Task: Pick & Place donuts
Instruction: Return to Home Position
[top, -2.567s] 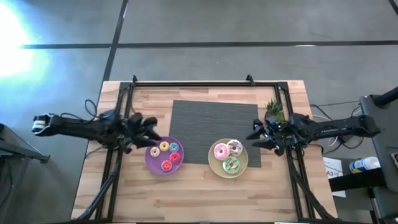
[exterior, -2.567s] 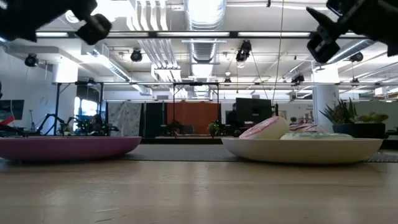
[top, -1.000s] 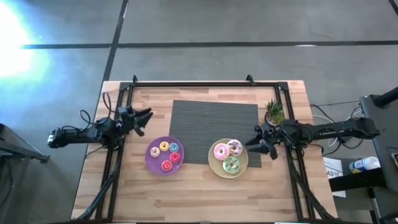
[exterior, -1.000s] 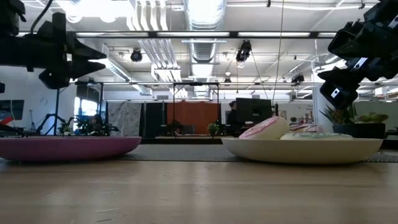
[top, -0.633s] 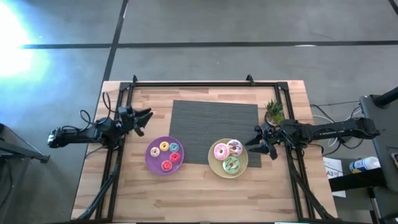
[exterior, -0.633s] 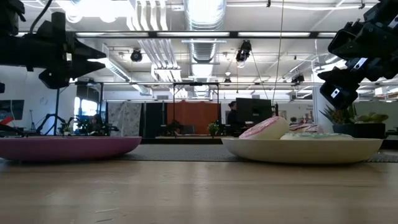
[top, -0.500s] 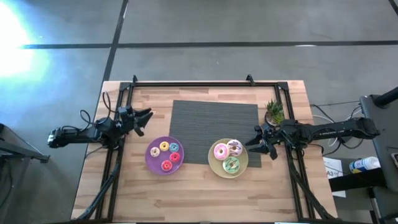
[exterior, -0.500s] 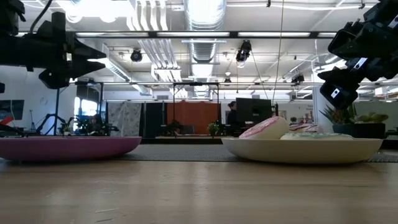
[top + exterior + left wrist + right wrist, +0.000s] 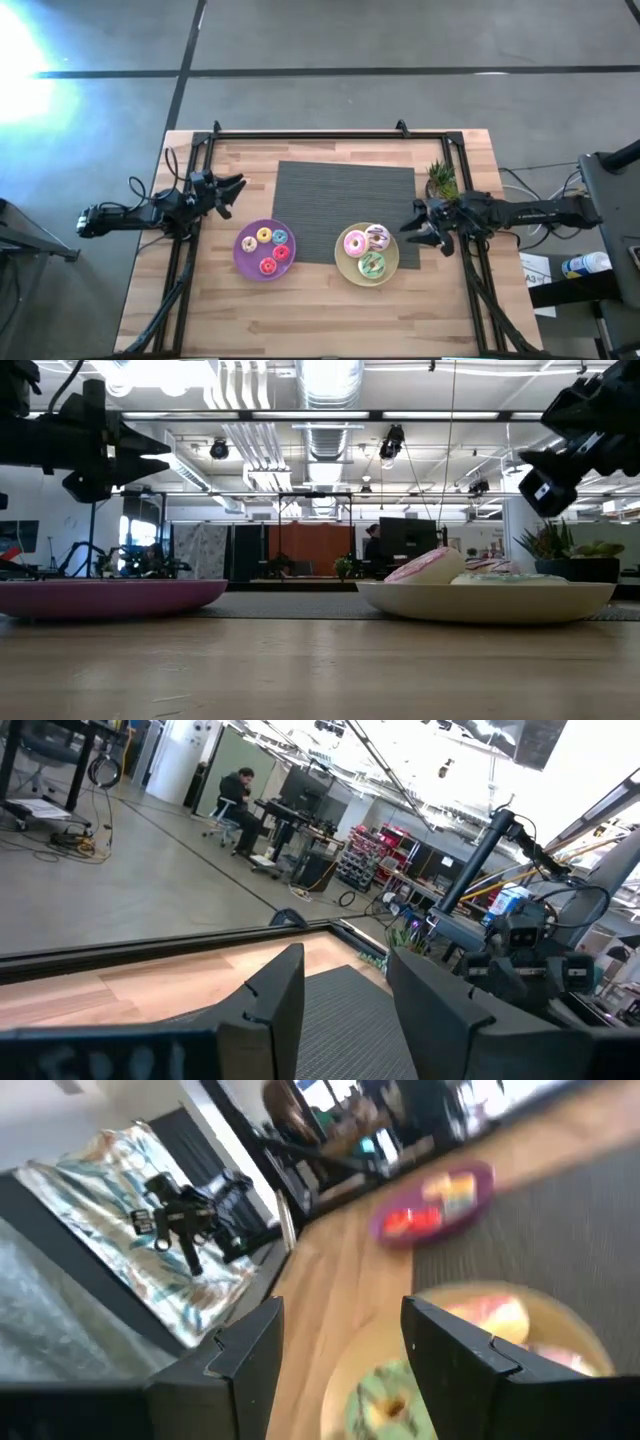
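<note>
Three larger donuts, pink [image 9: 355,243], white with dark streaks [image 9: 377,237] and green [image 9: 372,265], lie on the pale-yellow plate [image 9: 345,268]. Several tinier ones, among them yellow [image 9: 264,236], blue [image 9: 280,237] and red [image 9: 268,266], lie on the purple plate [image 9: 246,256]. My right gripper [image 9: 408,228] hovers open just right of the pale-yellow plate, above table level [image 9: 540,490]; its wrist view looks past its open fingers at the green donut [image 9: 385,1400]. My left gripper [image 9: 232,190] waits open, raised, to the far left of the purple plate.
A dark grey mat [image 9: 345,195] lies under the far parts of both plates. A small potted plant [image 9: 440,180] stands close by the right arm. Black frame rails [image 9: 330,134] run along the table's far edge and down both sides. Bare wood lies toward the near edge.
My right gripper has come down and drawn slightly back toward the table's right edge, still open. The donuts and both plates have not moved.
</note>
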